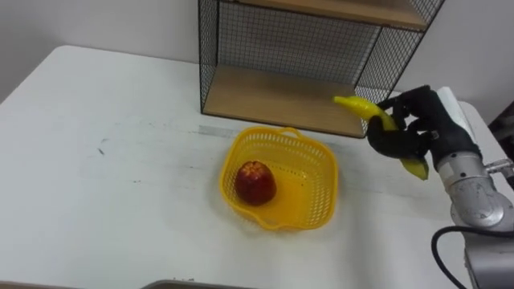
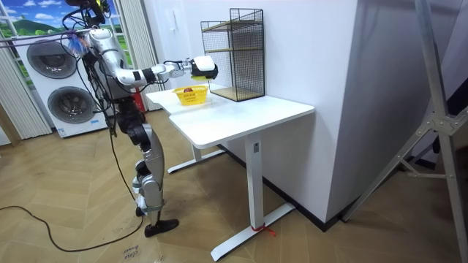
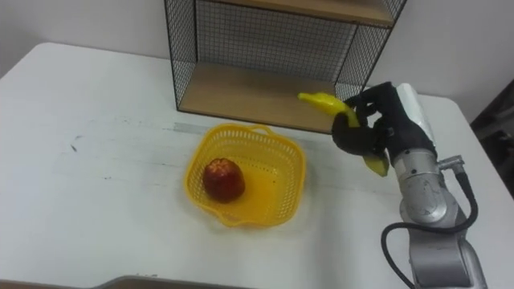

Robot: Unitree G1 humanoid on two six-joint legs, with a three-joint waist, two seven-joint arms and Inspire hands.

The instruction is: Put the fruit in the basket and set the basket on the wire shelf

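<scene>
A white table (image 1: 104, 177) is seen from above. At the centre of the frame sits a yellow plastic basket (image 1: 317, 189) with an open mesh wall. A red apple (image 1: 254, 182) lies inside it, toward its left side.

At the right edge of the frame, the robot's right hand (image 1: 405, 140) is held above the table. Its dark fingers are curled round the middle of a yellow banana (image 1: 357, 106). One end of the banana points toward the upper left and the other end hangs out below the hand. The banana is clear of the basket, just beside its right rim. It is gripped mid-length, probably so that it stays balanced while carried.

A black wire shelf (image 1: 273, 96) with a wooden floor stands at the upper centre of the frame, directly behind the basket. Its open front faces the robot, which would leave the lower level free to take the basket.

In the room view, the robot is seen standing at the table's end, on the room view's left, with one arm stretched out over the basket. Two washing machines (image 2: 62, 102) stand behind it.

The task is judged to be partly done: one fruit is in the basket, the banana is yet to be lowered in, and the basket is not yet on the shelf.
</scene>
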